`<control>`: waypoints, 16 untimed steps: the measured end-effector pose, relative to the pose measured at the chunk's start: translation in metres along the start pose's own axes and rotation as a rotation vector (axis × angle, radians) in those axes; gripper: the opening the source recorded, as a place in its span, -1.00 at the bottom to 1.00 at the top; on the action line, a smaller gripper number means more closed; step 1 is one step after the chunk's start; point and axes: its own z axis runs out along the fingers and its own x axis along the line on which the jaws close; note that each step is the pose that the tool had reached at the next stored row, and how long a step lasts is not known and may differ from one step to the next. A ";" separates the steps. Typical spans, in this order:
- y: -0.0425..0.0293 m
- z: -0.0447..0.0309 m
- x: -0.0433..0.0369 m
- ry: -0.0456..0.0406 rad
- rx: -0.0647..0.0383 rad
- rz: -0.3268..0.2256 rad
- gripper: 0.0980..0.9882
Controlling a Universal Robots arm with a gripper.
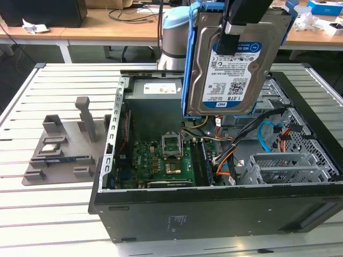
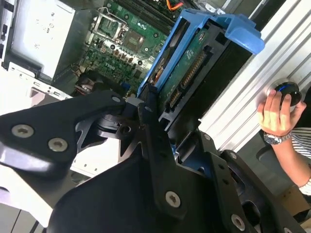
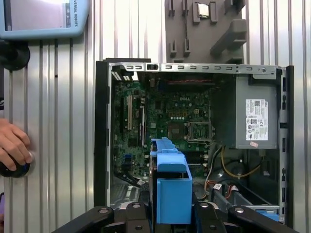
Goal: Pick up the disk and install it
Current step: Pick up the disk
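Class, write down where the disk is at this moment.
The disk is held upright in the hand, above the open computer case, right of centre in the exterior view, over the cables beside the motherboard.

Disk (image 1: 231, 69): silver metal, white label w/ blue band and black barcodes, framed in blue plastic; in the second wrist view its underside board is green. Gripper (image 1: 230, 40) is black. Case (image 1: 214, 217) is black outside, bare grey metal inside. Mobo (image 1: 161, 160) is green w/ black slots. Cables (image 1: 262, 136): blue, orange, yellow, black. PSU (image 3: 255, 111) is grey w/ a white sticker. Table (image 1: 53, 214) — pale grey, ribbed in parallel slats. Fixture (image 1: 59, 152) is mid grey. Arm base (image 1: 172, 37) — light blue over silver.
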 end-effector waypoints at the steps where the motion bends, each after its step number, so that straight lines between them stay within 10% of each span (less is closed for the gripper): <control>1: -0.0023 0.0024 0.0000 0.0000 0.000 0.000 -0.40; 16: -0.0275 0.0200 0.0011 0.0001 0.000 0.000 -0.40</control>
